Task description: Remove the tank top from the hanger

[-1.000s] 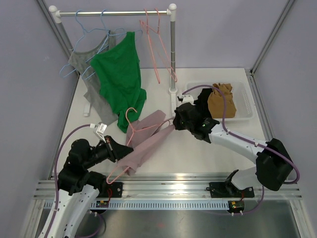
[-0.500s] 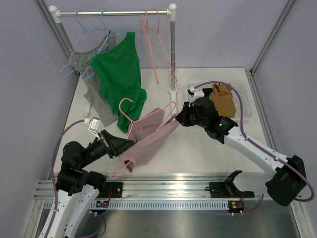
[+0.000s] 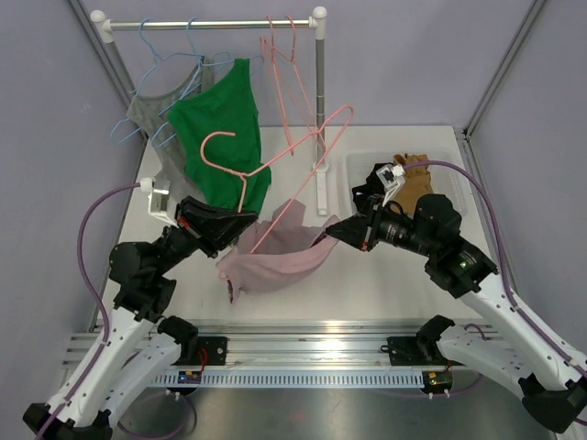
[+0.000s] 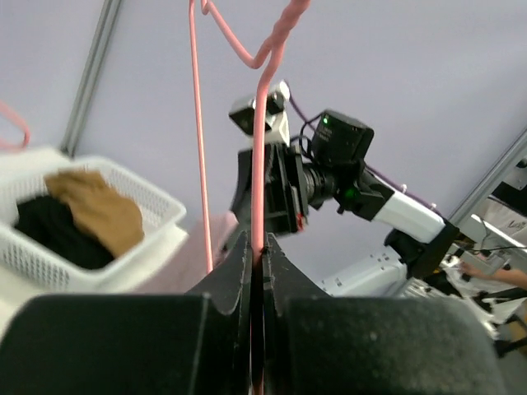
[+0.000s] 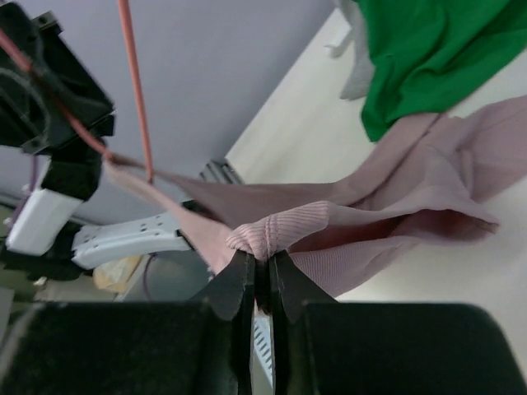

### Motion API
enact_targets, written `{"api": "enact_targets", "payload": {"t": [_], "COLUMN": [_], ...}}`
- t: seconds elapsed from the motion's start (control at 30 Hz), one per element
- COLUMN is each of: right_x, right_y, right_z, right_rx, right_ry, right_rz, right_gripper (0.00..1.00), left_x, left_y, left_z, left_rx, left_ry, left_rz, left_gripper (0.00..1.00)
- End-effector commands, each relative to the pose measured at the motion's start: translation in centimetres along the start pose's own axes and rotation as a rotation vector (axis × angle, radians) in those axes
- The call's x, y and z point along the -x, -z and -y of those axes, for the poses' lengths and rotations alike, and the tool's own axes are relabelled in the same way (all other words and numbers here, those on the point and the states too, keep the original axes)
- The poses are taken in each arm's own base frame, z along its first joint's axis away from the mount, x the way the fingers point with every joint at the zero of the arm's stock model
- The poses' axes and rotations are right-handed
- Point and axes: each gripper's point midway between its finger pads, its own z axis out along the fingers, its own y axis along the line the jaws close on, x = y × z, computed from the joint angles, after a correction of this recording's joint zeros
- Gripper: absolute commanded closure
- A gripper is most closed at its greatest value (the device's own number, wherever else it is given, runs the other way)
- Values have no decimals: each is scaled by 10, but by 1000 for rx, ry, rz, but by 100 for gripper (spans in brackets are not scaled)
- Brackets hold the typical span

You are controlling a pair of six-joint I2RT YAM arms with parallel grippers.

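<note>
**Top external.**
- Left gripper (image 3: 237, 223): raised above the table (image 3: 367, 284), fingers clamped on the near shoulder of a pink hanger (image 3: 244, 179).
- The hanger is tilted, with its hook up and left and its far shoulder pointing toward the rail post.
- Tank top (image 3: 275, 261), dusty pink: slung in a sagging band between the two grippers, clear of the table. Its left end is bunched just below the left gripper and the hanger's lower wire runs into the cloth there.
- Right gripper (image 3: 332, 235): closed on the right end of the cloth.
- Rail (image 3: 211, 25) at the back carries a green top (image 3: 225, 147) and a grey garment (image 3: 151, 115).
- White basket (image 3: 454, 183) at right rear holds a brown garment (image 3: 413, 183).

**Left wrist.**
- Left gripper (image 4: 257, 247): fingers pressed together on the hanger (image 4: 261, 148), whose wire rises straight up to the twisted neck.
- Behind it are the right gripper (image 4: 268, 193), facing this camera, and the basket (image 4: 123, 239) with the brown garment (image 4: 90, 210).

**Right wrist.**
- Right gripper (image 5: 262, 267): fingers shut on a rolled, ribbed edge of the tank top (image 5: 395, 206). The cloth fans out to the right, and a thin strap stretches left to meet the hanger (image 5: 136, 90) wire.
- Green top (image 5: 428, 58) hangs at upper right.
- Whether the strap is looped over the wire or merely touching it cannot be told.
</note>
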Motion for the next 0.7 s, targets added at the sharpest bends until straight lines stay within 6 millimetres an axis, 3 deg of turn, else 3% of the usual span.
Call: {"api": "enact_targets", "payload": {"t": [0.0,0.17,0.33,0.47,0.53,0.63,0.67], "right_x": [27,26,31,34,29,24,20], "right_y": [33,59,71,77,75,65,62], "right_z": [-69,-112,-121,-114,-106,-79,-73], "right_rx": [222,409,403,328,287,176,153], "right_ry": [13,15,45,77,65,41,31], "right_rz": [48,10,14,32,12,11,7], "right_gripper": [100,100,100,100,100,100,100], "left_x": [75,94,121,138,139,141,133], "left_y": [-11,-23,-37,-30,-22,-6,-4], "left_z": [51,67,55,40,23,5,-13], "left_rx": [-142,-228,-151,-6,96,237,321], "left_ry": [-346,-523,-558,-558,-539,-498,-476], "left_rz": [292,415,508,546,553,552,505], "left_gripper": [100,100,100,100,98,92,92]}}
